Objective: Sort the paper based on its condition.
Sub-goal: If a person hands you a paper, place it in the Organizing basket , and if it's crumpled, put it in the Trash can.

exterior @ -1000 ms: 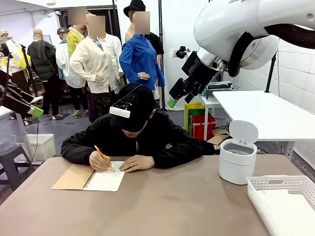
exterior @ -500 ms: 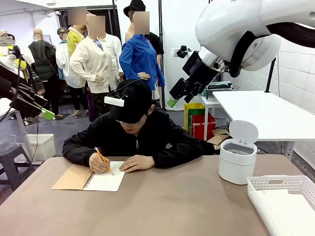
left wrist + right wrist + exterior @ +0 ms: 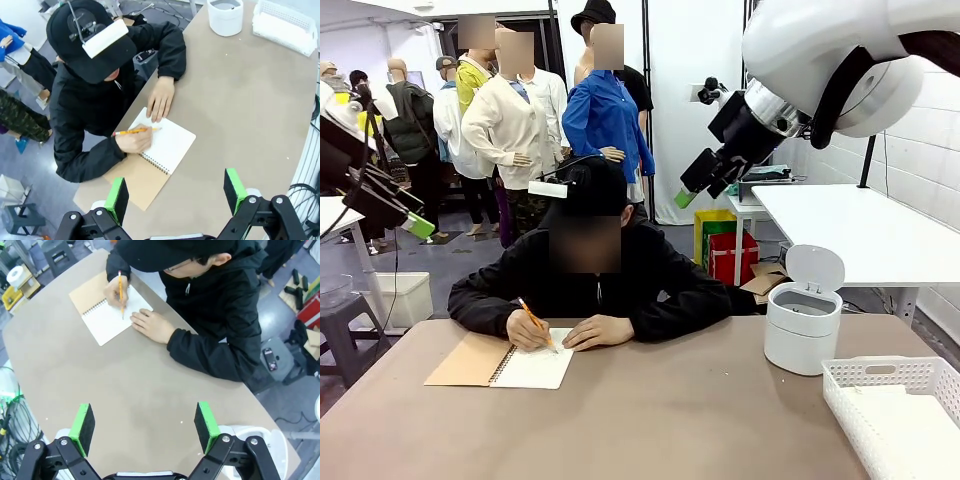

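The left gripper (image 3: 175, 192) and right gripper (image 3: 145, 425) hang above the table (image 3: 650, 420), jaws wide and empty. On the left, a hand (image 3: 525, 330) writes in a notebook (image 3: 535, 368).

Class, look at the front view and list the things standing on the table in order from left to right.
On the table: spiral notebook → small white bin with its lid up → white plastic basket.

Your front camera sits at the near edge of the table (image 3: 650, 420) and looks across at the person (image 3: 590, 285), close by. Your wrist cameras hang high, looking down past the left gripper (image 3: 175, 176) and right gripper (image 3: 144, 407). All three see the notebook (image 3: 167, 142).
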Tool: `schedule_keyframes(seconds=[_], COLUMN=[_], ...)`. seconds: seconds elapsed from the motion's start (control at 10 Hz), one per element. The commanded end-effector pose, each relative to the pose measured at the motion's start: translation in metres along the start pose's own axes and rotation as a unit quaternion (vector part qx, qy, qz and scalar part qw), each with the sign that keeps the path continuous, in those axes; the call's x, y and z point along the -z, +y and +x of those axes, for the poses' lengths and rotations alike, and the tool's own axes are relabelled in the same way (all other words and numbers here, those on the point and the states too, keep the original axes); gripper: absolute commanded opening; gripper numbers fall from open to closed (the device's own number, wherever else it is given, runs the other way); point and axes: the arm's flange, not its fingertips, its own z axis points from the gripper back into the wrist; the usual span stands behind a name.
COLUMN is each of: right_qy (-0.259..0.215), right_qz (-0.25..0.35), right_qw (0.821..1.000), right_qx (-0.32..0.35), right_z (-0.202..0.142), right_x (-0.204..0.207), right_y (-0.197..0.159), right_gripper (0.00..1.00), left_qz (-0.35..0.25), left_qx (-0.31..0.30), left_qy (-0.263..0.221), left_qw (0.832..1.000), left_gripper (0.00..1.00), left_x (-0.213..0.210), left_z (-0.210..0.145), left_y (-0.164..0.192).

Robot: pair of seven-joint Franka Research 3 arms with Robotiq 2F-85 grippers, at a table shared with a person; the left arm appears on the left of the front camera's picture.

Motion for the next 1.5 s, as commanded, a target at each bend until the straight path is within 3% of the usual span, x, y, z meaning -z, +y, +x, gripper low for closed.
schedule_keyframes(seconds=[0.0, 0.6, 1.4], right_qy=[-0.004, 0.016, 0.002], right_qz=[0.011, 0.007, 0.0], right_qw=[1.0, 0.999, 1.0], right_qx=[-0.016, -0.027, -0.012], right_z=[-0.006, -0.003, -0.002], right_x=[0.0, -0.006, -0.002], right_y=[-0.005, -0.003, -0.005], right_gripper=[1.0, 1.0, 1.0], left_qz=[-0.004, 0.02, 0.02], left_qx=[0.01, -0.011, -0.011], left_qy=[0.01, 0.011, 0.011], left_qw=[1.0, 1.0, 1.0], left_gripper=[1.0, 1.0, 1.0], left_x=[-0.014, -0.023, -0.023], left_z=[-0.009, -0.017, -0.017], left_y=[0.009, 0.013, 0.013])
